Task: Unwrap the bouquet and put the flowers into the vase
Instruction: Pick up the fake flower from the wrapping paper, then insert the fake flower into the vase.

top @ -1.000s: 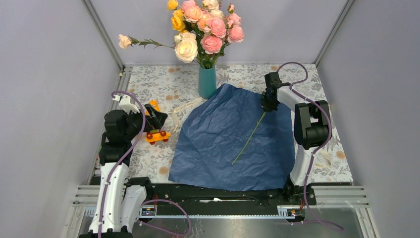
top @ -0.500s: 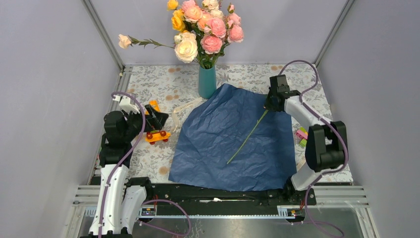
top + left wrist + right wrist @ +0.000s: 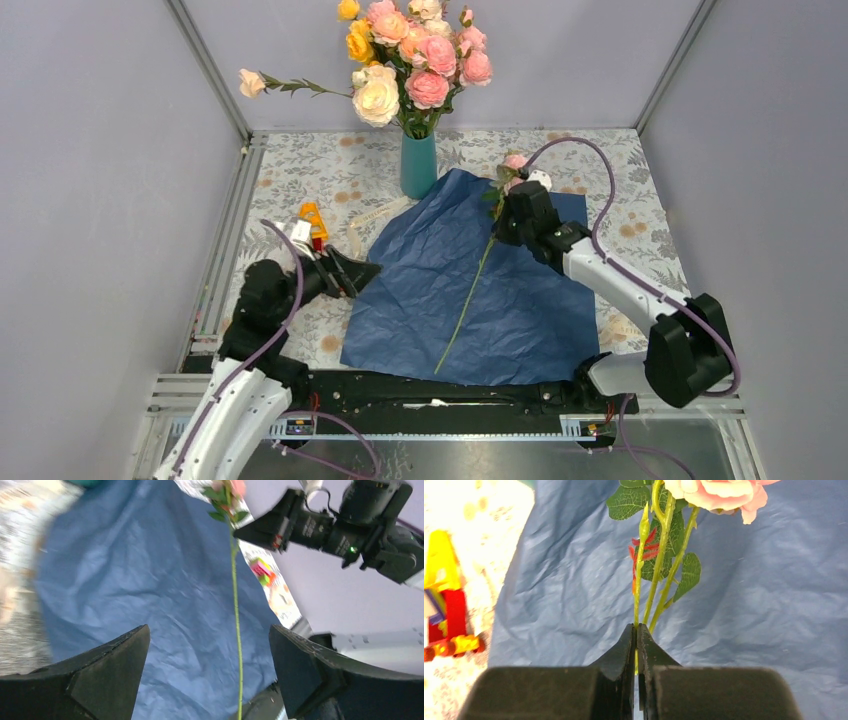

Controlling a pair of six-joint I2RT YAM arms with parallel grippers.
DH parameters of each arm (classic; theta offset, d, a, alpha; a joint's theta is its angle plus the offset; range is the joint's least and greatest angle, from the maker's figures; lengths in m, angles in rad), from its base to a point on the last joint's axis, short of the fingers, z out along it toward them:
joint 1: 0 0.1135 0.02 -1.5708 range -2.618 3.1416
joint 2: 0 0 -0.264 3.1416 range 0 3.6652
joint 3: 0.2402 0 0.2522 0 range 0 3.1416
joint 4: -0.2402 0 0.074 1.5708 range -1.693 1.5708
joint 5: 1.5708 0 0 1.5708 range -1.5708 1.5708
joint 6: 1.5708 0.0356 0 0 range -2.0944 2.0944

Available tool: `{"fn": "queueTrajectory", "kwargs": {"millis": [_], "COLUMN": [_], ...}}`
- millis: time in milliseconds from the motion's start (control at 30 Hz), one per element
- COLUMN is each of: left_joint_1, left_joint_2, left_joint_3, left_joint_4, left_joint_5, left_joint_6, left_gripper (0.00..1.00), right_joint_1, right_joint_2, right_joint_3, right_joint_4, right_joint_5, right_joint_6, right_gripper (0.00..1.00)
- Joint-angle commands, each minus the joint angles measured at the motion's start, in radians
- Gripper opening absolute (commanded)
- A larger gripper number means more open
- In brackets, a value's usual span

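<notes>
Nearest, the left tool [image 3: 350, 272] stands wide open and empty at the left edge of the blue paper [image 3: 420, 310], which lies spread on the surface [image 3: 320, 175]. The flowers [image 3: 466, 298] are out of the wrapping. Their long thin stem slants across the sheet, foot towards the near edge and pink bloom towards the far. The right tool [image 3: 636, 630] is pinched tight on the stems just below the leaves. Beyond stands the vase [image 3: 418, 165], already crowded with a larger bunch [image 3: 405, 60]. With the grip so high, the free foot could swing, snag the paper, or miss the packed mouth. A nudge might then tip the slim vase.
</notes>
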Motion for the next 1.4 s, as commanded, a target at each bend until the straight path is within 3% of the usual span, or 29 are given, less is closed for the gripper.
{"fn": "queueTrajectory", "kwargs": {"millis": [0, 133, 333, 633, 1067, 1167, 1200, 1300, 1367], "left_joint_1": [-0.199, -0.366, -0.525, -0.623, -0.679, -0.687, -0.689, -0.691, -0.69], "left_joint_2": [0.069, 0.219, 0.432, 0.552, 0.615, 0.586, 0.572, 0.527, 0.5], "left_joint_3": [-0.056, -0.071, -0.041, -0.013, 0.06, 0.036, 0.025, 0.002, -0.006], "left_joint_4": [0.235, 0.403, 0.632, 0.732, 0.668, 0.71, 0.728, 0.76, 0.771], "left_joint_5": [-0.107, -0.149, -0.161, -0.183, -0.186, -0.212, -0.227, -0.262, -0.278], "left_joint_6": [-0.14, -0.176, -0.233, -0.268, -0.209, -0.196, -0.194, -0.188, -0.185], "left_gripper": [0.94, 0.94, 0.94, 0.92, 0.0, 0.0, 0.0, 0.0, 0.0], "right_joint_1": [0.11, 0.186, 0.294, 0.328, 0.338, 0.338, 0.338, 0.338, 0.336], "right_joint_2": [-0.077, -0.131, -0.239, -0.292, -0.342, -0.389, -0.403, -0.437, -0.452], "right_joint_3": [-0.042, -0.062, -0.113, -0.132, -0.121, -0.132, -0.126, -0.097, -0.079], "right_joint_4": [0.14, 0.174, 0.242, 0.263, 0.25, 0.25, 0.236, 0.168, 0.131], "right_joint_5": [0.034, 0.068, 0.152, 0.166, 0.166, 0.169, 0.172, 0.18, 0.175], "right_joint_6": [0.077, 0.102, 0.125, 0.121, 0.077, 0.056, 0.045, 0.027, 0.025], "right_gripper": [0.0, 0.0, 0.0, 0.0, 0.0, 0.0, 0.04, 0.4, 0.58]}}
